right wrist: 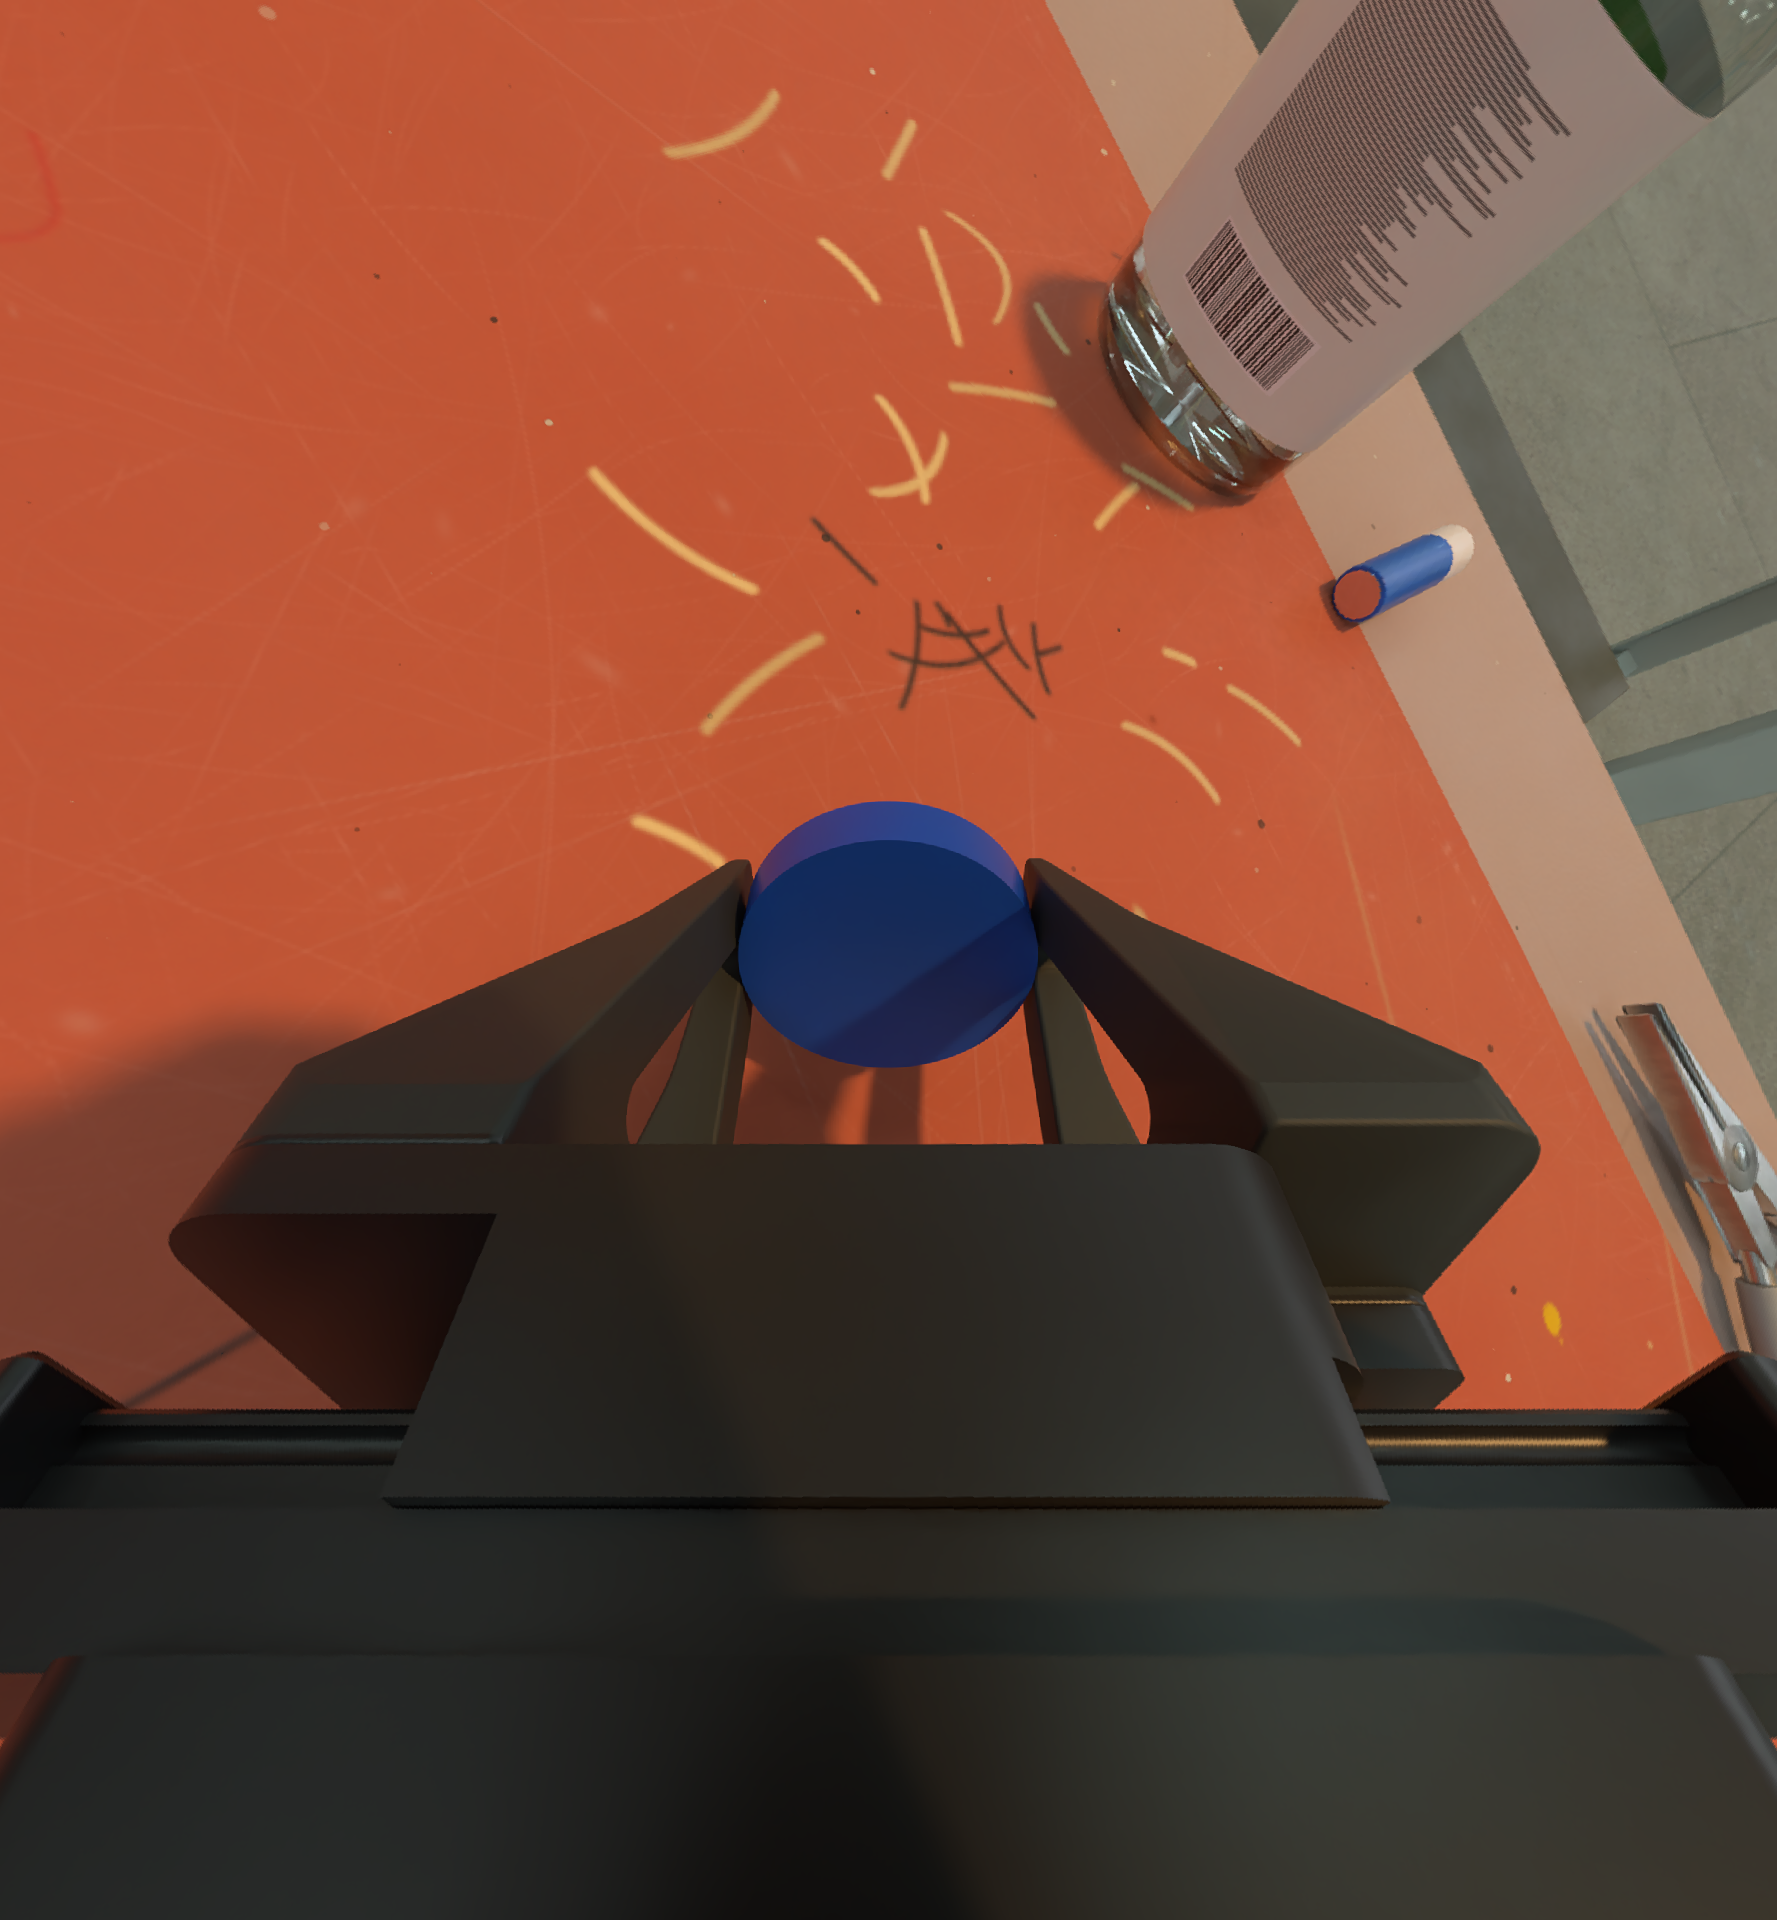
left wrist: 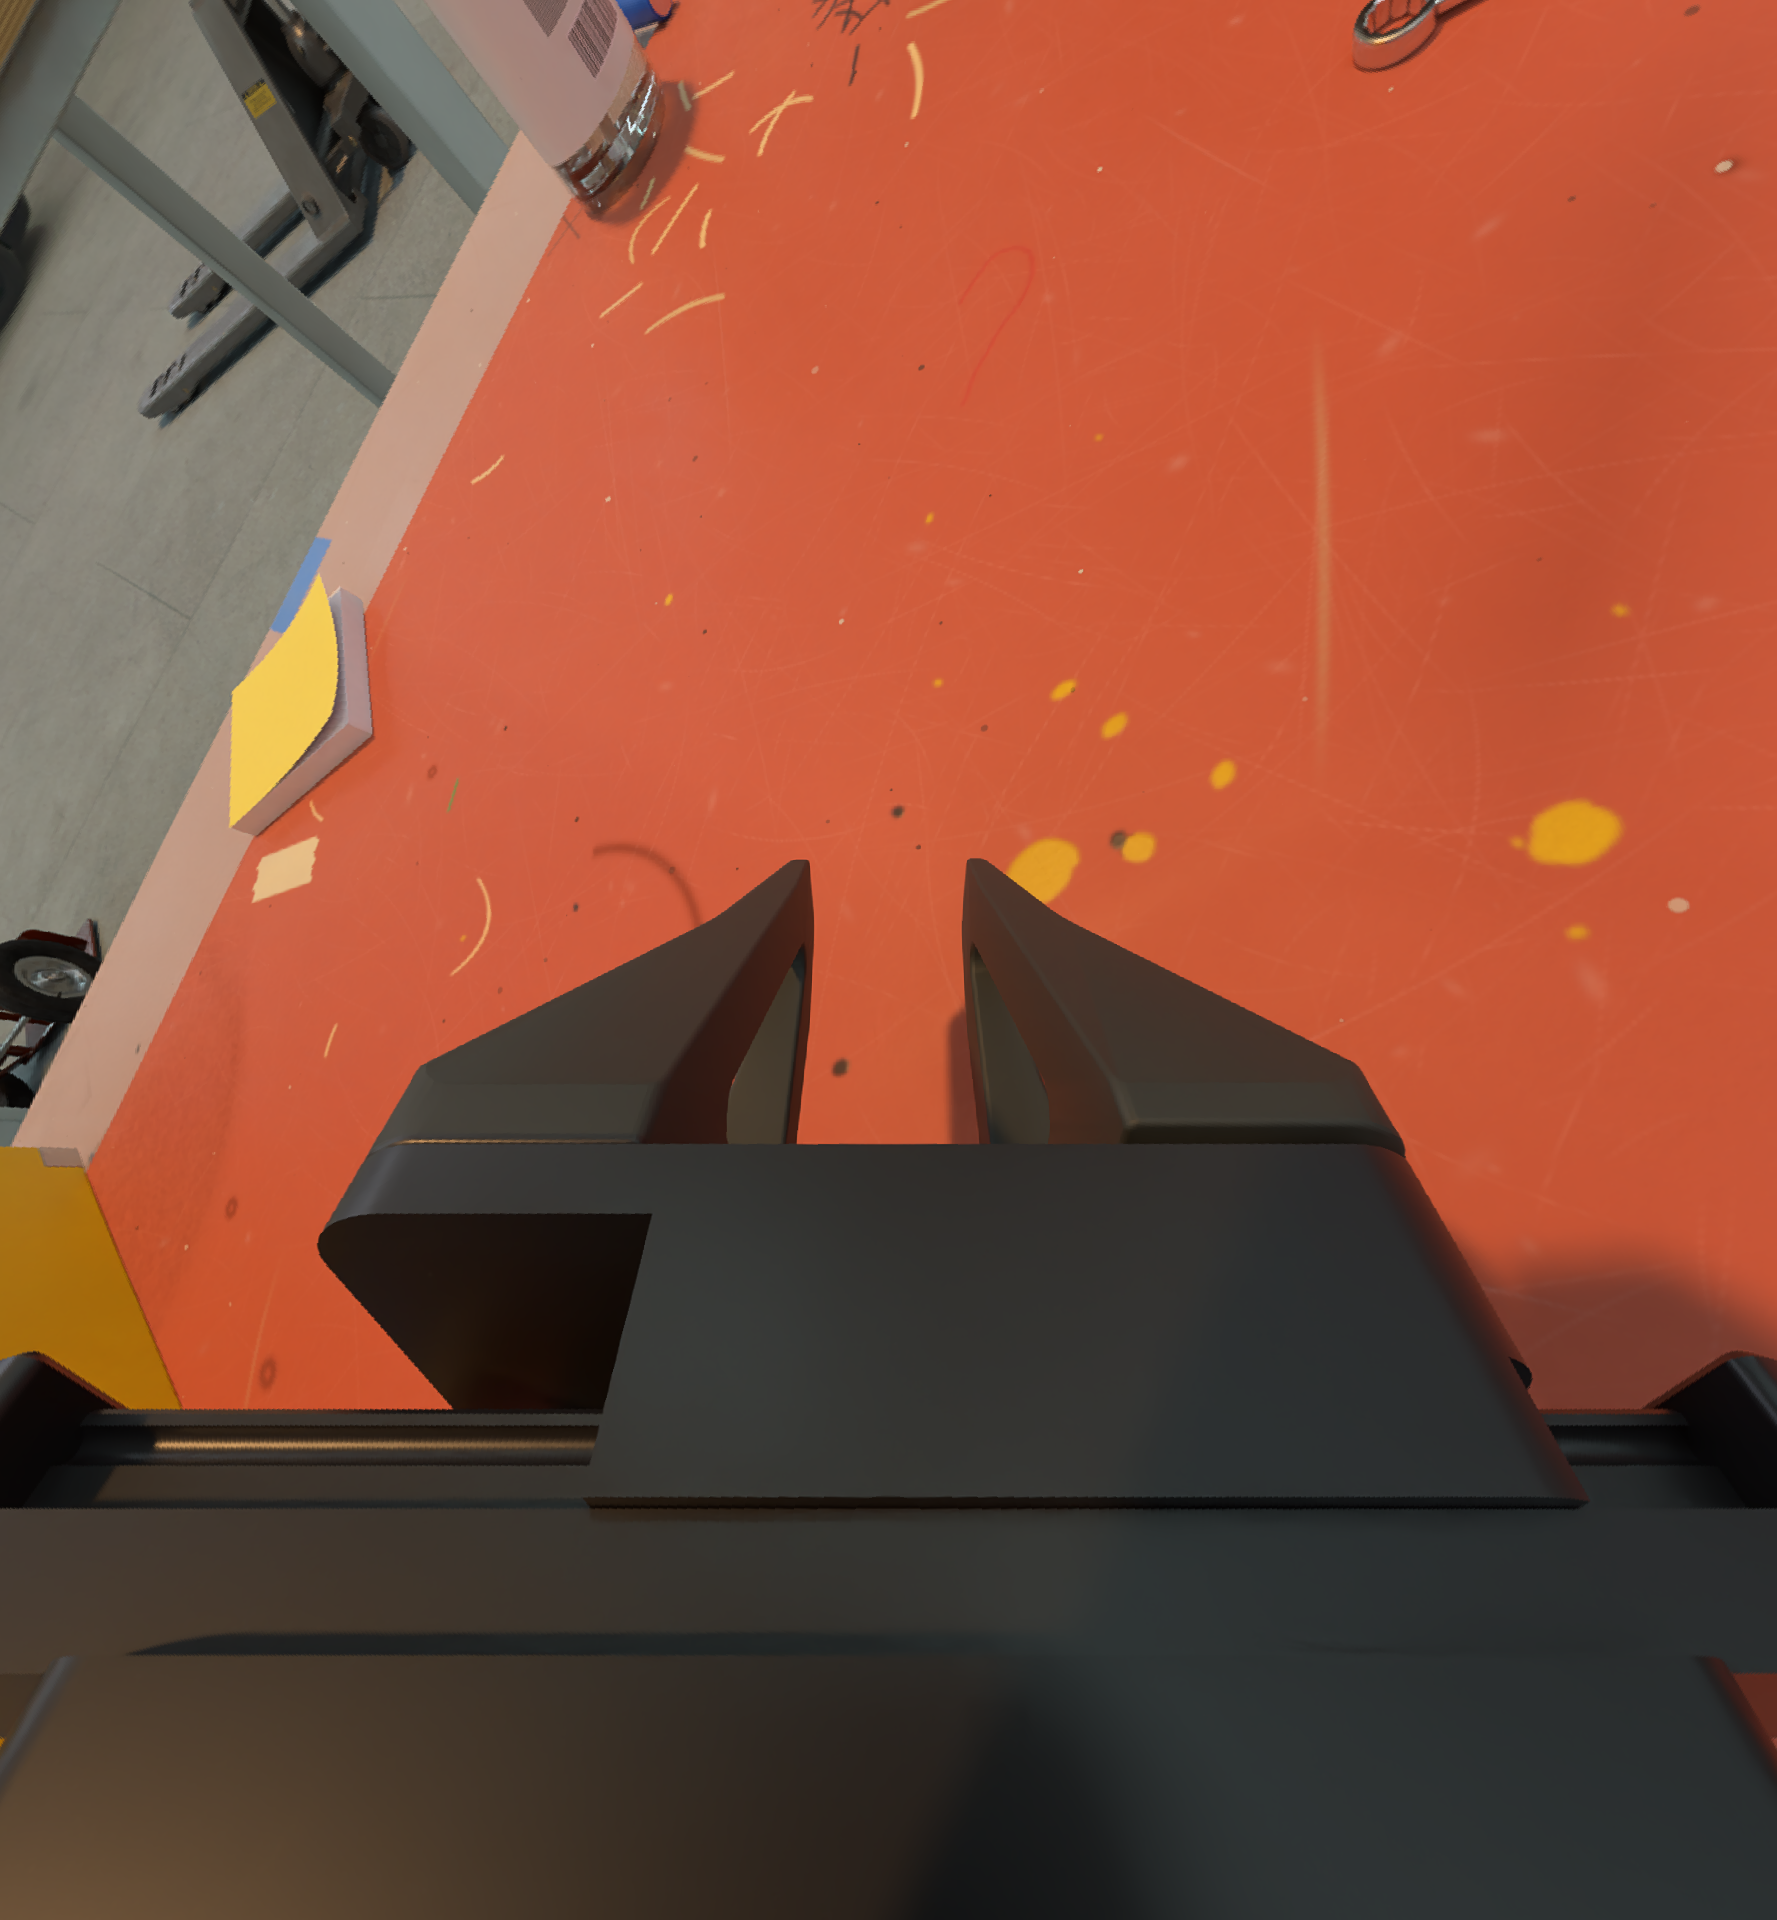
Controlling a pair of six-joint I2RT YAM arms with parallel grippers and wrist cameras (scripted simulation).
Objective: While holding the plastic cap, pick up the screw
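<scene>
So the left pincer (left wrist: pixel 887 883) is hovering over the orange surface (left wrist: pixel 1175 468) with a narrow gap between its 2 fingers and nothing in it. Around it in the left wrist view: a yellow pad of notes (left wrist: pixel 292 707) at the left edge, a bottle (left wrist: pixel 603 114) at the top, a wrench (left wrist: pixel 1393 31) way off in the top right corner. No screw anywhere in that view that I can make out, just paint specks and scratches.

The right pincer (right wrist: pixel 887 883) is clamped on the blue plastic cap (right wrist: pixel 884 935), 1 finger on each side, cap lifted off the surface judging by the shadow underneath. To its right: the bottle (right wrist: pixel 1383 260), a small blue marker-like tube (right wrist: pixel 1403 571) on the pale border, pliers (right wrist: pixel 1725 1174) at the edge.

My take: the holding half is sorted, so the right arm should just sit tight and not loosen. The left one needs to look around for the screw first, since neither view shows it. Once found, I'd come straight down with the fingers either side of the shank and close gently, tiny parts skate away easily.
</scene>
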